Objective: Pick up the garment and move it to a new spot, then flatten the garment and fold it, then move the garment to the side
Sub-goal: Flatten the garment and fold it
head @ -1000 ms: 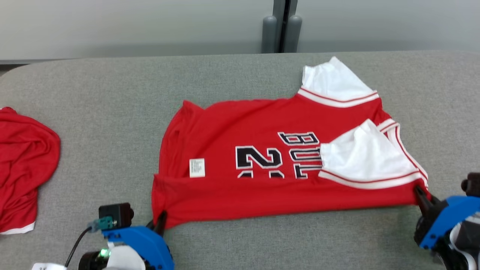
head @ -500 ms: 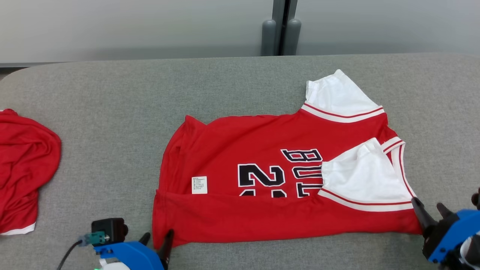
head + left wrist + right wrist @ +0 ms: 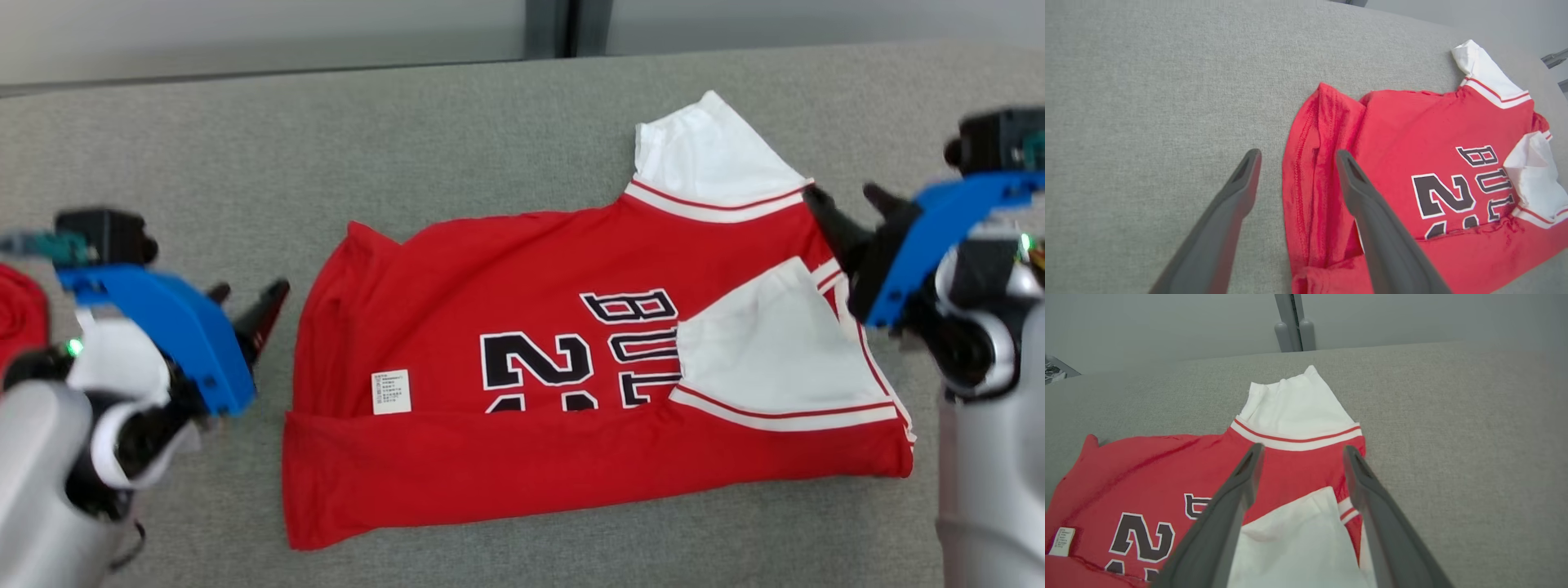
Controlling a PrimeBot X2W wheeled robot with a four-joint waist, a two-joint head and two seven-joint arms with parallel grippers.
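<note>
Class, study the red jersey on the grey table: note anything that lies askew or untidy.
One white sleeve is folded in over the lettering, while the other sleeve sticks out beyond the far edge of the jersey, so the fold is lopsided.

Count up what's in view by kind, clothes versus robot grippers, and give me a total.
Garments: 2, the red jersey and a red cloth at the left edge of the head view.
Grippers: 2, the left gripper and the right gripper, both open.
Total: 4.
</note>
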